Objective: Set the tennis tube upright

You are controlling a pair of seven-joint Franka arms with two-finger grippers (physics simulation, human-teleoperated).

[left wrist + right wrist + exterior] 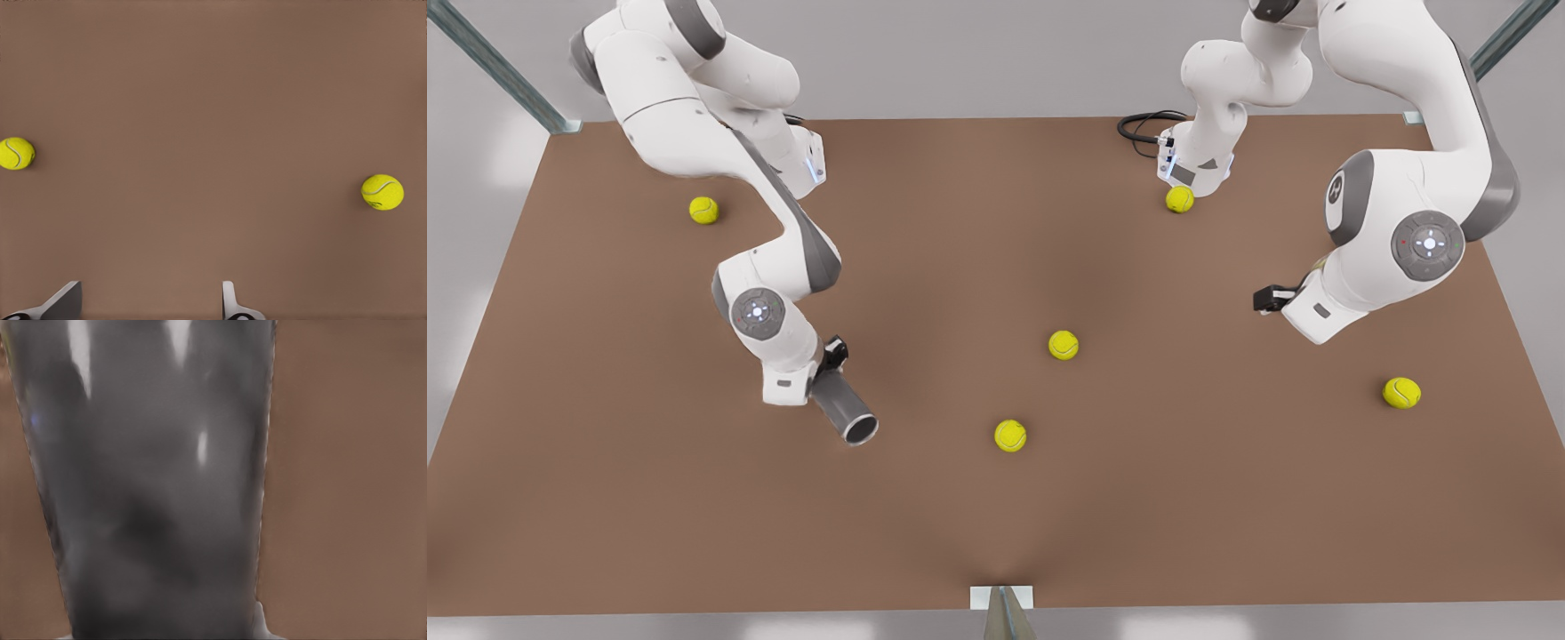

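Progress: we log the smooth grey tennis tube clamped in our right gripper, tilted, not upright; left gripper spread, waiting above brown counter

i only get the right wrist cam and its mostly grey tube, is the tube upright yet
Observer: No. In the front view the tube is slanted, its open end pointing toward the camera, with the right gripper shut on it.
Operator: wheres the other arm
Observer: The left gripper waits above the table at the front view's right, open and holding nothing.
Operator: any balls near the tube
Observer: The nearest ball lies well apart from the open end, toward the front view's right.
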